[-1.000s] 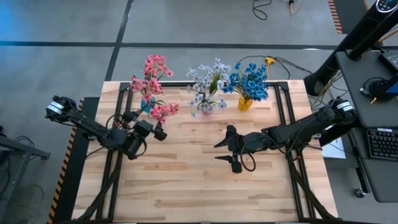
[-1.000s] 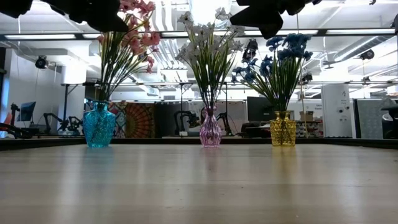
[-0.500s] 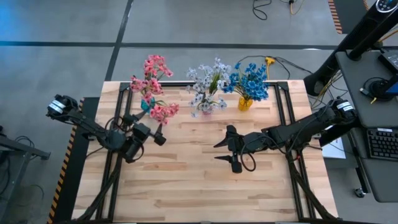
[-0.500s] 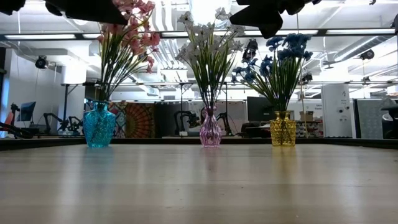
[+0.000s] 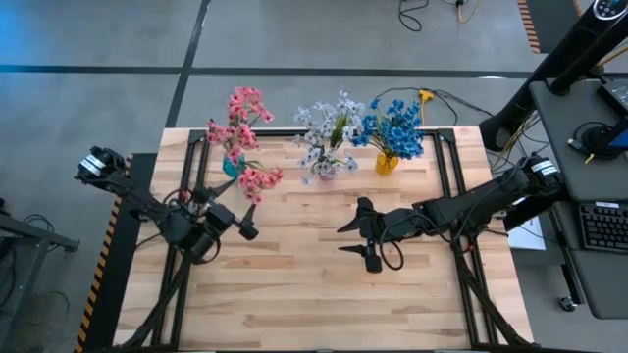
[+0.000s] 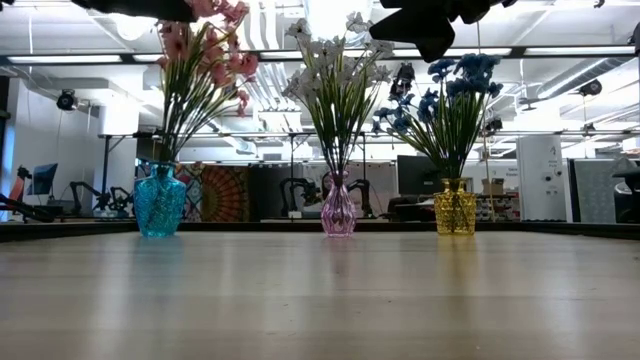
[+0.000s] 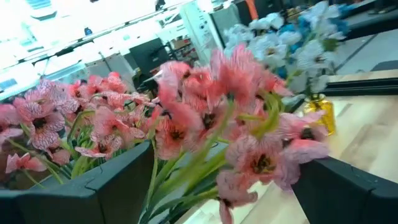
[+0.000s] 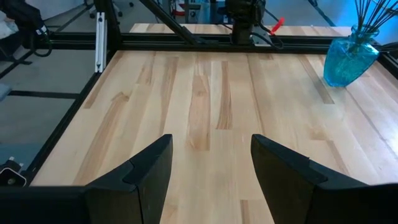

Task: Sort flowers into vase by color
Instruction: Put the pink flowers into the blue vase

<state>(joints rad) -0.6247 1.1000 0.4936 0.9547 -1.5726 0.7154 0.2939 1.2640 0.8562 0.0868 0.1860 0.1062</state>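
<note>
arms (image 5: 461,208): dark, jointed — black cables | claw fingers (image 8: 140,177): matte black

In the low view both arms were cut off by the top edge, leaving only dark shapes above the pink flowers (image 6: 205,55) and the blue flowers (image 6: 455,95), so neither gripper could be read there. From above, blossoms hid most of the teal vase (image 5: 229,167), the pink vase (image 5: 327,173) and the yellow vase (image 5: 387,163). The left wrist view was blurred; the pale flowers (image 7: 273,43) melted into the bright room, and the bottom edge cropped the dark fingers (image 7: 112,193). In the right wrist view the picture's edge cut the stems above the teal vase.
</note>
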